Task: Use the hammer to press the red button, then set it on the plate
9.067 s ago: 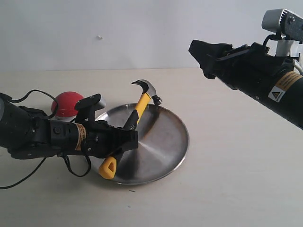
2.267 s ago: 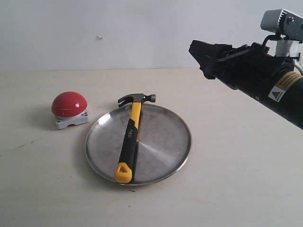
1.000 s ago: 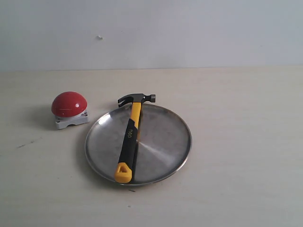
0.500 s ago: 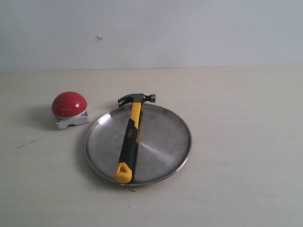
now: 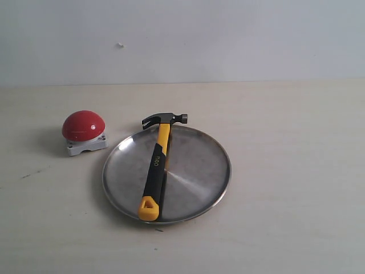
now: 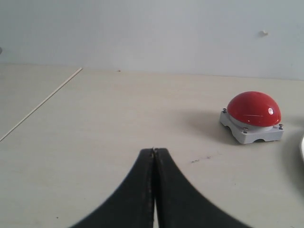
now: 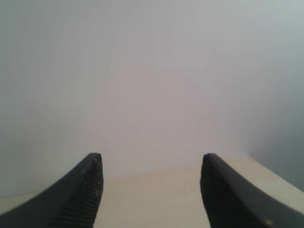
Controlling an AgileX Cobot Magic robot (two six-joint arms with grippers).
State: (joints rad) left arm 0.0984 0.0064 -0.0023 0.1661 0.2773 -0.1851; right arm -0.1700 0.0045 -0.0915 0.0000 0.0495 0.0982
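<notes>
**Hammer on the plate, button beside it**

The left end effector (image 6: pixel 154 152) is closed. Its 2 black fingers are pressed together tip to tip with nothing between them. It is held well above the bare table (image 6: pixel 95 142). The red button (image 6: pixel 253 108) is ahead of it and off to one side, well apart from the fingertips.

The right end effector (image 7: pixel 151 161) is open, its 2 ribbed fingers spread wide around an empty gap. It faces a pale wall (image 7: pixel 152 71), with a strip of table below.

In the exterior view the hammer (image 5: pixel 157 165) lies flat across the plate (image 5: pixel 194 171), a little left of the plate's middle. The yellow butt of its handle rests at the near rim. The dark head lies at the far rim, claw pointing left, and partly overhangs it.

The button's red dome sits on a small white base on the table, near the plate's far left edge and not touching it. The plate itself rests flat on the table.
</notes>
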